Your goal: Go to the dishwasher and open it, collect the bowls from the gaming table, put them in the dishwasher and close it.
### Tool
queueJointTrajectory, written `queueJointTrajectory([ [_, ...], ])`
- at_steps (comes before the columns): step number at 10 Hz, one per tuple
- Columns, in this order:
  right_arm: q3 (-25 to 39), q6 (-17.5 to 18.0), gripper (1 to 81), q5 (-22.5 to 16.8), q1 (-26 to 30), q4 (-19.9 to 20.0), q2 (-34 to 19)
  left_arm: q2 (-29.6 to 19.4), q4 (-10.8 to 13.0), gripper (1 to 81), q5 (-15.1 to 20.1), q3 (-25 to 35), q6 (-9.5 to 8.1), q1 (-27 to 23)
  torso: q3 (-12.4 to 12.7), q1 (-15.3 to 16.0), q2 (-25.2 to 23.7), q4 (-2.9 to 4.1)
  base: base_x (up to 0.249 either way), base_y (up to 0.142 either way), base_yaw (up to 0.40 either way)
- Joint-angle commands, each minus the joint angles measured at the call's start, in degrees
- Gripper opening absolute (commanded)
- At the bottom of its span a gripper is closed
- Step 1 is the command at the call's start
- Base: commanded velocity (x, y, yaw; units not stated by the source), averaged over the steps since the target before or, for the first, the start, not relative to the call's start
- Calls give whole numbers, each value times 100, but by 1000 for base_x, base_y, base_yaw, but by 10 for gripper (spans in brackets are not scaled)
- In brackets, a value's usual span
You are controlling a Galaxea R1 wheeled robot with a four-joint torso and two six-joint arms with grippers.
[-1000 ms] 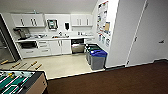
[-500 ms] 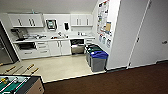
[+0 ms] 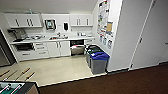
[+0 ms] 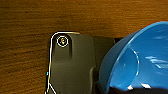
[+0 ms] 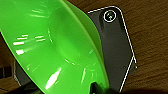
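Your left tool (image 4: pixel 110 87) carries a blue bowl (image 4: pixel 140 57), and your right tool (image 5: pixel 96 87) carries a green bowl (image 5: pixel 50 45), each above brown wood (image 4: pixel 25 37); you cannot tell how far either tool is open. The dishwasher (image 3: pixel 77 47) sits far ahead under the counter (image 3: pixel 50 40), its door open, left of two bins (image 3: pixel 98 62). A football table (image 3: pixel 12 87) is near left.

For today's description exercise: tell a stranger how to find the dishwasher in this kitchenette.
Start at the white counter along the back wall. Follow the white cabinet doors under it toward the bins. The dishwasher is the one dark-and-grey front among those white doors, next to the green-lidded bin.
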Motion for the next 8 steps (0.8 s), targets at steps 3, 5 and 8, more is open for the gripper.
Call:
queueJointTrajectory([
  [3,36,-39,10,-446,207,-29,25,-68,62,10,196,-3,11,-255,0,0,0,0,191,0,0],
  [5,36,-31,10,-446,216,-29,25,-77,62,10,188,-3,11,-255,0,2,0,0,174,0,0],
  [8,28,-31,10,-446,216,-29,25,-77,54,10,188,-3,11,-255,0,7,2,0,142,0,0],
])
